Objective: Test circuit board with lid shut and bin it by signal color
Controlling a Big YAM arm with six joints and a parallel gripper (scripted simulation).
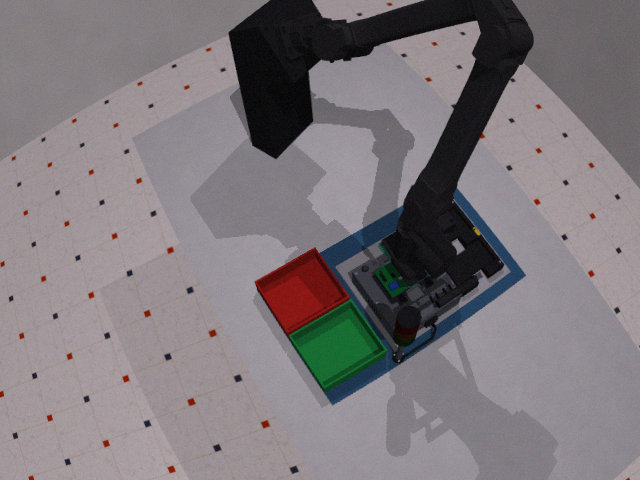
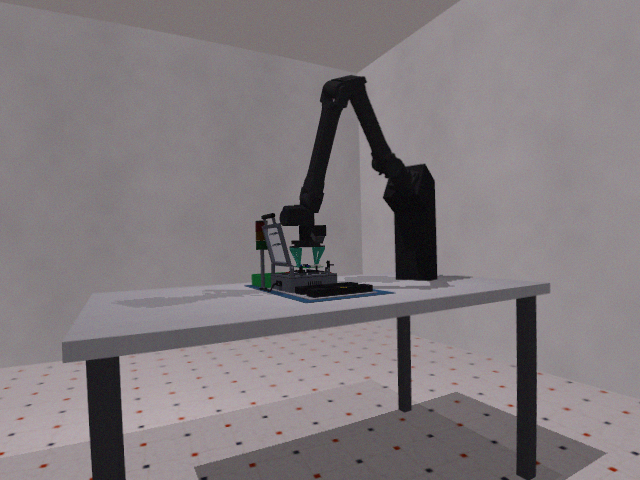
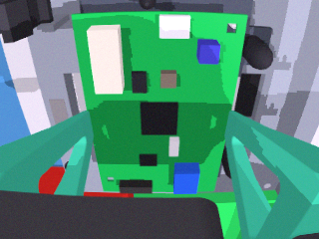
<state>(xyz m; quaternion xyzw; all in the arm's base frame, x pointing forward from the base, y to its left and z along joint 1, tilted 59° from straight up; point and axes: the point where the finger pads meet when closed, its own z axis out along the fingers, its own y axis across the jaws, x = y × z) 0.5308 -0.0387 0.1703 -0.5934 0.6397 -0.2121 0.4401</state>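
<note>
Claw: the gripper pinched the board by its long edges, one teal finger on each side, so the face stayed up.
Board: it hung over the tester, connector at the far end in the wrist view; whether it touched the plate cannot be told.
Lid: the lid stood raised, leaving the nest open.
Tower: the tower showed no clear light.
Bins: red bin and green bin sat beside the tester for sorting.
Judgement: seating on pins likely came next.
</note>
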